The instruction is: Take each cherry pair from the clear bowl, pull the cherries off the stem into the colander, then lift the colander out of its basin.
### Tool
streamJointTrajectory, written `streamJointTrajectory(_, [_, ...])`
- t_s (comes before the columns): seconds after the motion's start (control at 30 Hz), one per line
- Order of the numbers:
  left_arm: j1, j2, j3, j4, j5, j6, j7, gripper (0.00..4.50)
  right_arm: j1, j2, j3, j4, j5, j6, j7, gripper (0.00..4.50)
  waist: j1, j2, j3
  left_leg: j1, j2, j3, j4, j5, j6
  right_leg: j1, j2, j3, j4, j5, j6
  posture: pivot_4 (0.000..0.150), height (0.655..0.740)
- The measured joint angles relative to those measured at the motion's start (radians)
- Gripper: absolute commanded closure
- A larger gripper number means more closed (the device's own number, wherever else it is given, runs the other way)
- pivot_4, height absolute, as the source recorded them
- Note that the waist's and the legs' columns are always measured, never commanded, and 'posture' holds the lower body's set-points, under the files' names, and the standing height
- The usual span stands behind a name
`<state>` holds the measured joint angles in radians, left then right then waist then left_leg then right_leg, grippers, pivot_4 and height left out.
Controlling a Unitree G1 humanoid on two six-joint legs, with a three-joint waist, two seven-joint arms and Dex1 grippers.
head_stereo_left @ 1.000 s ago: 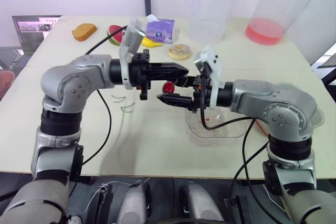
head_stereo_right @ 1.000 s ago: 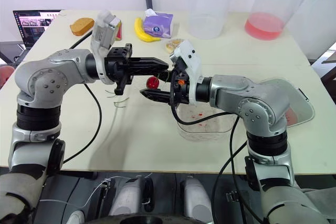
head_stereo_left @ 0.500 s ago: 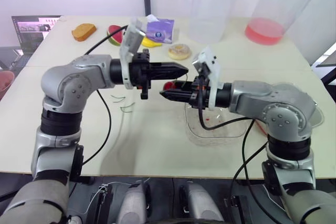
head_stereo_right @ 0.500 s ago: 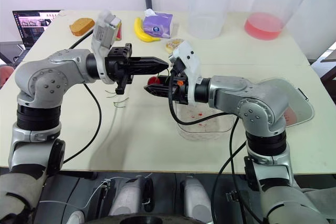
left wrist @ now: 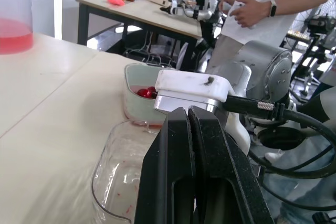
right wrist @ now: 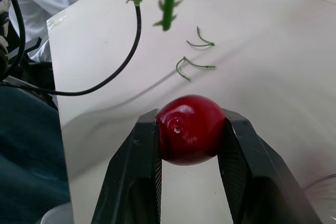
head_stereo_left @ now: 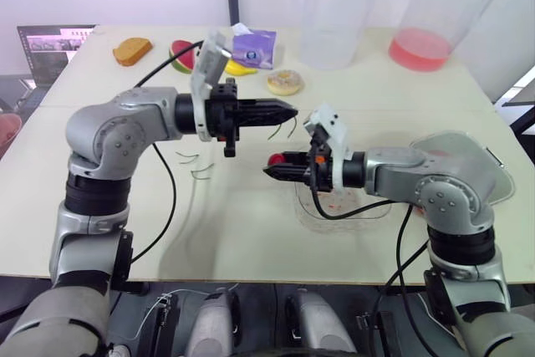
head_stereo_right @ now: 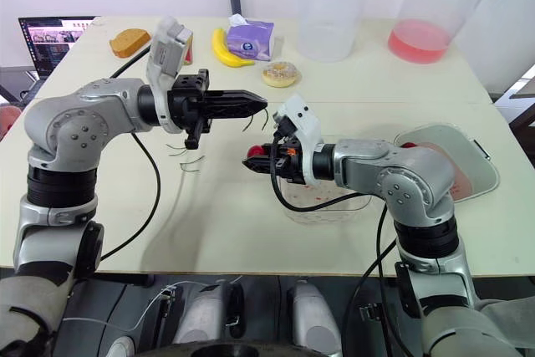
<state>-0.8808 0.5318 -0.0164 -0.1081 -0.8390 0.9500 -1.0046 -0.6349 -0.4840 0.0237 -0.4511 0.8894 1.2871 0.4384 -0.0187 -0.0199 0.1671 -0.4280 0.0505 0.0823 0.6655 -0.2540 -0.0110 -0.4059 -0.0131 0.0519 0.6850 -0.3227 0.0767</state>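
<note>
Right claw [head_stereo_right: 255,157] pinches one red cherry [right wrist: 189,129] above the beige table [head_stereo_left: 251,236]. Left claw [head_stereo_left: 290,109], at cherry's 12 o'clock, is pressed together on a bare green stem [head_stereo_right: 253,122]. Clear bowl [head_stereo_left: 308,209] sits at 4 o'clock, colander [head_stereo_right: 489,165] at 3, loose stems [head_stereo_left: 197,167] at 9. Left wrist view adds cherries [left wrist: 146,92] in the colander, a person [left wrist: 273,3] and a second table [left wrist: 131,14].
</note>
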Motion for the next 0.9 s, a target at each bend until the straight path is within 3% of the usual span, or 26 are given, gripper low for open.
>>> streamJointTrajectory(0.17, [0.002, 0.013, 0.0, -0.001, 0.001, -0.001, -0.014, 4.5, 0.029, -0.017, -0.11, -0.05, 0.058, 0.037, -0.036, 3.52, 0.003, 0.0, 0.0, 0.0, 0.0, 0.0, 0.0, 0.0, 0.0, 0.0, 0.0, 0.0, 0.0, 0.0, 0.0, 0.15, 0.74])
streamJointTrajectory(0.37, [0.049, 0.06, 0.0, -0.022, 0.012, -0.01, -0.032, 4.5, 0.178, -0.173, -0.415, -0.158, 0.139, 0.083, -0.108, 3.52, 0.005, 0.0, 0.0, 0.0, 0.0, 0.0, 0.0, 0.0, 0.0, 0.001, -0.001, 0.0, -0.001, 0.0, 0.0, 0.15, 0.74])
streamJointTrajectory(0.5, [0.077, 0.084, -0.003, -0.037, 0.024, -0.024, -0.043, 4.5, 0.329, -0.267, -0.609, -0.18, 0.125, 0.105, -0.16, 3.52, 0.002, 0.0, 0.0, 0.0, 0.0, 0.0, 0.0, 0.0, 0.0, 0.001, 0.0, 0.0, -0.001, 0.0, 0.0, 0.15, 0.74])
streamJointTrajectory(0.6, [0.09, 0.093, -0.008, -0.047, 0.034, -0.037, -0.055, 4.5, 0.441, -0.304, -0.754, -0.163, 0.033, 0.132, -0.239, 3.52, 0.004, 0.0, 0.0, 0.0, 0.0, 0.0, -0.001, 0.0, 0.0, 0.001, 0.0, 0.0, -0.001, 0.0, 0.0, 0.15, 0.74])
streamJointTrajectory(0.9, [0.092, 0.079, -0.009, -0.052, 0.042, -0.039, -0.062, 4.5, 0.497, -0.216, -0.829, -0.127, -0.095, 0.198, -0.354, 3.52, 0.001, 0.0, 0.0, 0.001, -0.001, 0.0, -0.001, 0.0, 0.0, 0.001, 0.002, 0.001, -0.001, 0.0, 0.0, 0.15, 0.74])
